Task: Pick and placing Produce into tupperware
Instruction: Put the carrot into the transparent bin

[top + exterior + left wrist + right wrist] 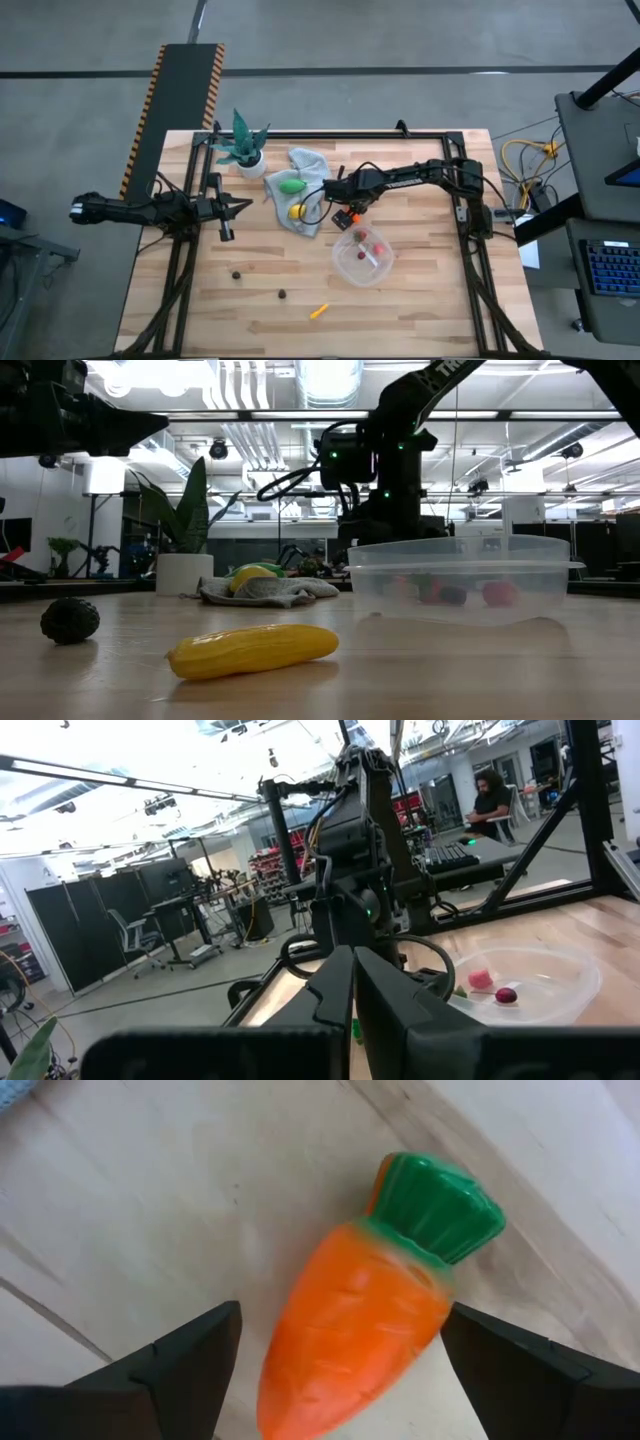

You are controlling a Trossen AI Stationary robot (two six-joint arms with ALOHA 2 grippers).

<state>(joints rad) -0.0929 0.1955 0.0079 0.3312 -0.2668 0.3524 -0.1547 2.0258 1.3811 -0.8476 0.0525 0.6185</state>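
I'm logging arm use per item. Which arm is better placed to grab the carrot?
Right. The right gripper hangs over the carrot, fingers open either side of it, beside the tupperware. The left gripper waits farther off.

Bright ceiling strip lights [330, 375] glare overhead and wash out the room behind me in the low view. The counter [420, 300] is evenly lit, shadows soft. Between my right end effector's [340, 1370] fingers, the carrot [365, 1320] shows slightly soft-focused, while my left end effector [350, 1010] blurs dark up close.
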